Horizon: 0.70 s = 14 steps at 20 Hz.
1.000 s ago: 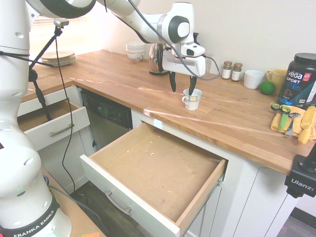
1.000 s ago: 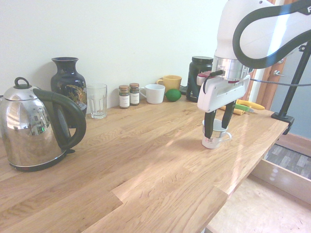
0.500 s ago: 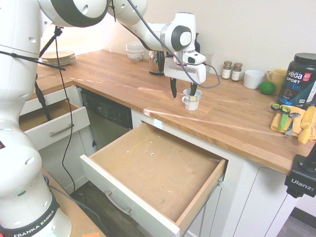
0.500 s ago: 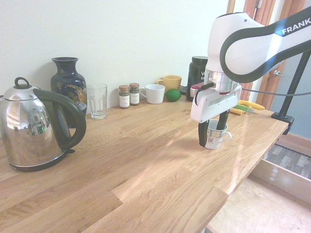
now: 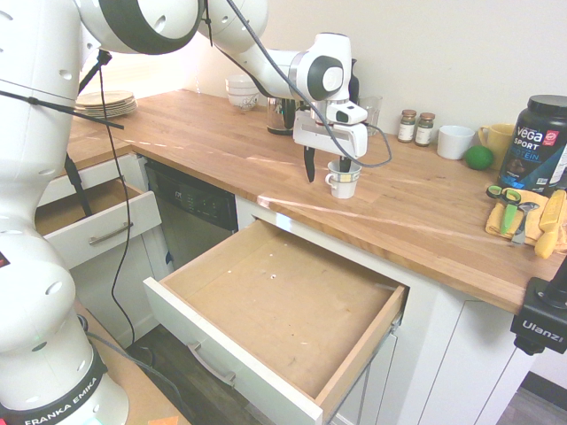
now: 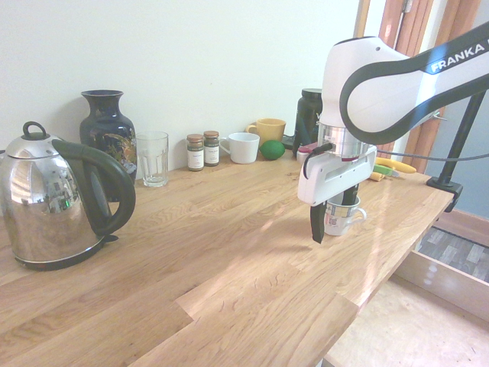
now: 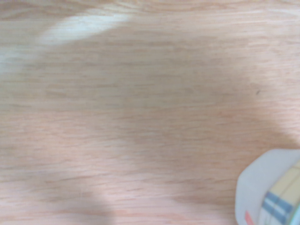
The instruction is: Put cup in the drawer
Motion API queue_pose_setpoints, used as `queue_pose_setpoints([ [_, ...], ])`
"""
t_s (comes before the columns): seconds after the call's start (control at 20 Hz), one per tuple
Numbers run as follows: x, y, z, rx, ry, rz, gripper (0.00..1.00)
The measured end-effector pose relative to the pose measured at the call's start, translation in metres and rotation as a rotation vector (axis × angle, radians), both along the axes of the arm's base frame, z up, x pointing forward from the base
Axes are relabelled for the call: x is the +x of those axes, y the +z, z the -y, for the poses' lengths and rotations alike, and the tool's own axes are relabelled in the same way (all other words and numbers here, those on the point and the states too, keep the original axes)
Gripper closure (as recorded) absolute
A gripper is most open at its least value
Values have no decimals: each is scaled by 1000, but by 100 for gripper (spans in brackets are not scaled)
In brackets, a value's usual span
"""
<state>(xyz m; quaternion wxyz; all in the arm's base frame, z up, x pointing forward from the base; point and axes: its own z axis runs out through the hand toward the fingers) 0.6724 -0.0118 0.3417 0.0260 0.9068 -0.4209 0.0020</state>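
The cup [image 5: 343, 183] stands upright on the wooden counter [image 5: 425, 221], back from its front edge. The gripper [image 5: 326, 168] points straight down over it, jaws open, one finger inside the rim and the other outside. The drawer [image 5: 275, 310] below is pulled fully out, its wooden bottom bare. Along the wall stand a kettle [image 6: 57, 202], a vase [image 6: 107, 138], a glass [image 6: 153, 158], two spice jars [image 6: 203, 150] and a white mug [image 6: 243, 147], all well apart from the cup.
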Motion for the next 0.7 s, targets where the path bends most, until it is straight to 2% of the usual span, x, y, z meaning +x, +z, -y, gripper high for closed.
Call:
queue_pose_setpoints([
  [0.7,1,-2,5,10,-18,10,100],
])
